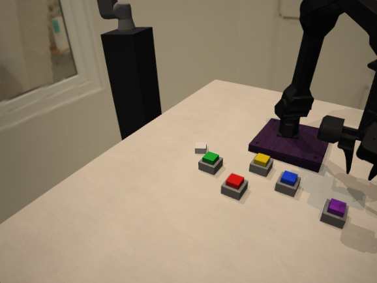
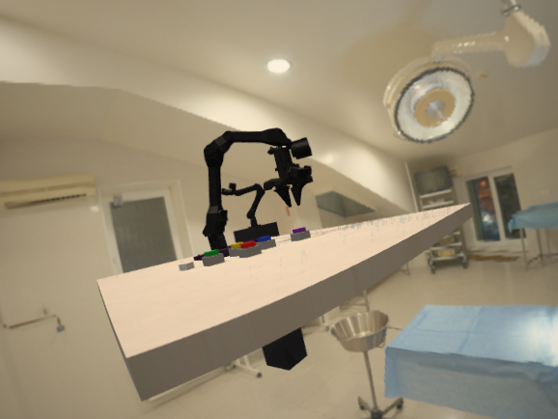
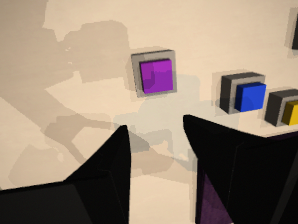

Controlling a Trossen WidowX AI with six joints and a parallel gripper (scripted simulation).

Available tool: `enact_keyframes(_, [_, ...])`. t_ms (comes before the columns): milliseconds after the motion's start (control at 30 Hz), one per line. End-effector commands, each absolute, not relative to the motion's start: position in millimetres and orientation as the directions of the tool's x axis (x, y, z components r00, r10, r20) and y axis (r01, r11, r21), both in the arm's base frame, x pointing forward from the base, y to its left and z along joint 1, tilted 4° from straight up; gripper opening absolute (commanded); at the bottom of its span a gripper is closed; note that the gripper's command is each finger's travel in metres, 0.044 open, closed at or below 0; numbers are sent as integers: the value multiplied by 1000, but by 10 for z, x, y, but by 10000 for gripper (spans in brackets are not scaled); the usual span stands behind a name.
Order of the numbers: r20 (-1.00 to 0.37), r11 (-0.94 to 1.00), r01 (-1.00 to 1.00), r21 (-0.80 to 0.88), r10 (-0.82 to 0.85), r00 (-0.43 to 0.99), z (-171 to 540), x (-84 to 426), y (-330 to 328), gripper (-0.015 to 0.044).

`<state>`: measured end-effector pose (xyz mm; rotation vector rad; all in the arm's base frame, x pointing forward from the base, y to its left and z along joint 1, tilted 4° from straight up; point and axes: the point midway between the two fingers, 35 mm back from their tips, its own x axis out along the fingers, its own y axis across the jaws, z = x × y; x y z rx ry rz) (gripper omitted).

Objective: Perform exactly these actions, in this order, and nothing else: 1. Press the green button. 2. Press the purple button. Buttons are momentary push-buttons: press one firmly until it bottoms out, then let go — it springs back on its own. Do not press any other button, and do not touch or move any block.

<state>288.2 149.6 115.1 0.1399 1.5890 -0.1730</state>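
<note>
Wrist view: the jaws [image 1: 359, 176] [image 2: 292, 205] stand parted, with nothing between them, above the worktop [image 1: 130, 228] [image 2: 241, 299] [image 3: 95, 15]. Purple button [image 1: 337, 207] [image 2: 299, 231] [image 3: 157, 76] sits raised beyond their tips, blue [image 1: 289, 178] [image 2: 264, 238] [image 3: 251, 97] beside it; green [image 1: 211, 158] [image 2: 211, 252] is near the white block [image 1: 201, 148] [image 2: 186, 265] in the top view.
</note>
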Motion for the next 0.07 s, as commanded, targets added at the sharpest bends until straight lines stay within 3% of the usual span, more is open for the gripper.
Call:
enact_keyframes(0, [-999,979,204,-25,-19,-31,1258,2849,1517,282])
enact_keyframes(33, [-999,979,204,-25,-19,-31,1258,2849,1517,282])
